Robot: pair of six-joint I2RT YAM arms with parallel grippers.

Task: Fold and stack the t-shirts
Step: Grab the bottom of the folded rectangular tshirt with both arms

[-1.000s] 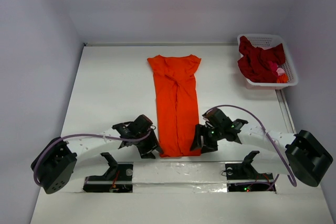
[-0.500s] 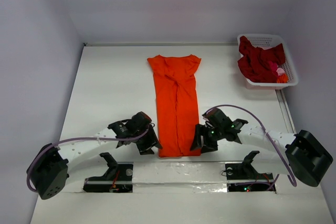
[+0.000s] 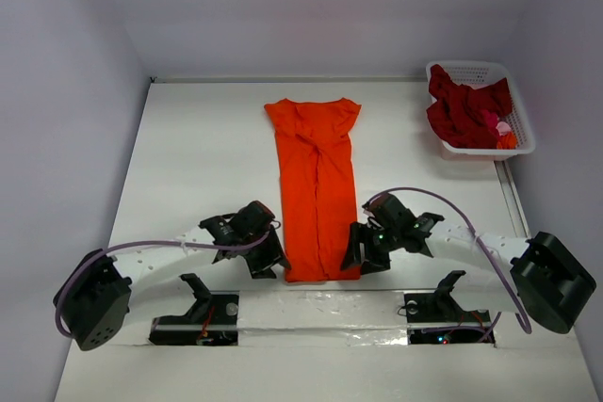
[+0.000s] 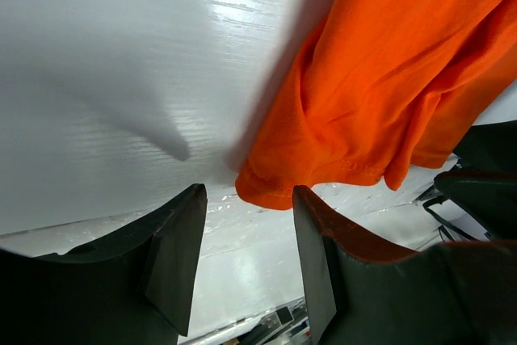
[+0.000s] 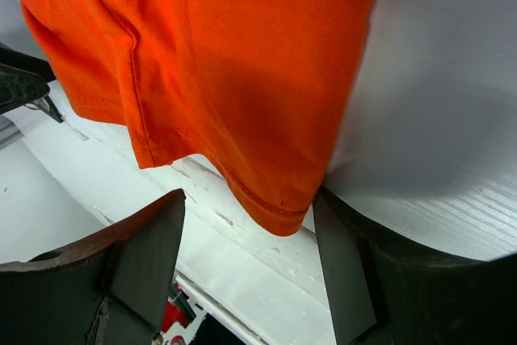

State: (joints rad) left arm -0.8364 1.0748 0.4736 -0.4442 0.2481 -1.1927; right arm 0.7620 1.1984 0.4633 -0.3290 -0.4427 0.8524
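A bright orange t-shirt [image 3: 316, 185] lies folded into a long narrow strip down the table's middle, with its hem at the near end. My left gripper [image 3: 270, 265] stands open at the hem's near-left corner. In the left wrist view the orange cloth [image 4: 388, 78] ends just past the left gripper [image 4: 248, 193], whose jaws are apart with nothing pinched. My right gripper [image 3: 355, 257] is open at the near-right corner. In the right wrist view the hem corner [image 5: 279, 212] hangs between the right gripper [image 5: 246, 199]'s tips, close to one finger, ungripped. Dark red t-shirts [image 3: 462, 105] and a pink one [image 3: 497, 125] lie bunched in the basket.
A white lattice basket [image 3: 476, 70] stands at the far right corner. The near table edge, with both arm bases and their mounts [image 3: 198, 313], lies just below the hem. Walls close off the left, the back and the right.
The left arm's base end has shifted slightly while its gripper stayed close to the hem's left corner. The right arm and the orange t-shirt have not moved.
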